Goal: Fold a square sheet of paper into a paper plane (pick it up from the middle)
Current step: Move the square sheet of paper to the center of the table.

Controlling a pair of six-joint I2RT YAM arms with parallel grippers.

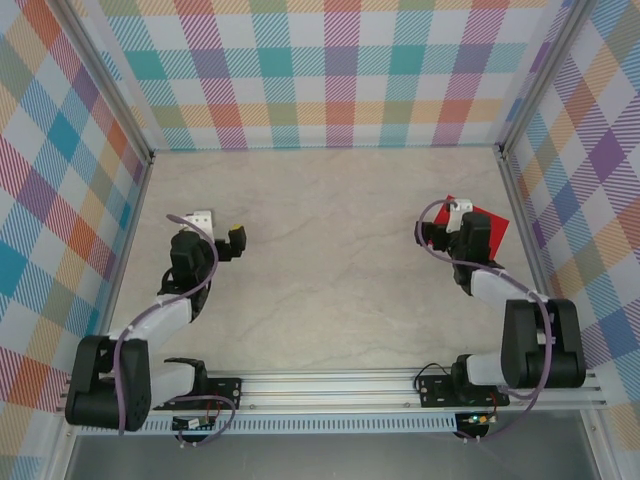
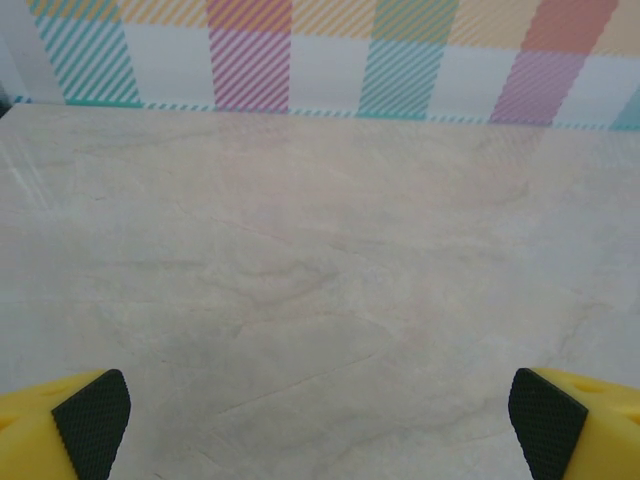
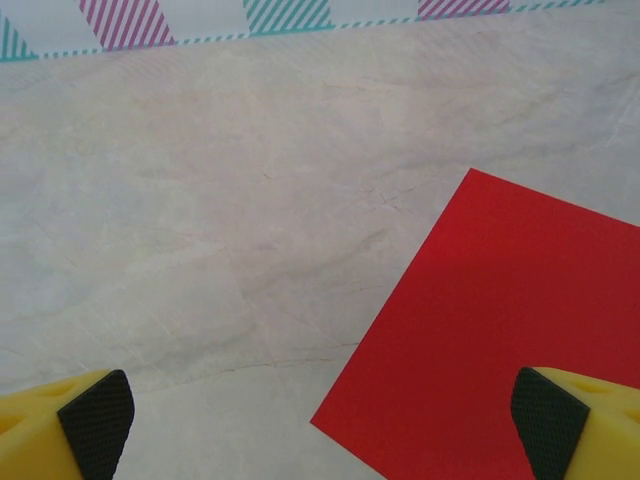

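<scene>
The square sheet of paper is bright red and lies flat on the marble-look table near the right wall, turned like a diamond, with no crease that I can see. My right gripper hovers open over its left part. In the right wrist view the sheet fills the lower right, its near left corner between the spread yellow fingertips of the right gripper. My left gripper stands open on the left side of the table. In the left wrist view, bare table lies between the left gripper's pads.
Checked walls close the table at the back and both sides, with metal posts at the corners. An aluminium rail carrying both arm bases runs along the near edge. The right wall stands close to the sheet.
</scene>
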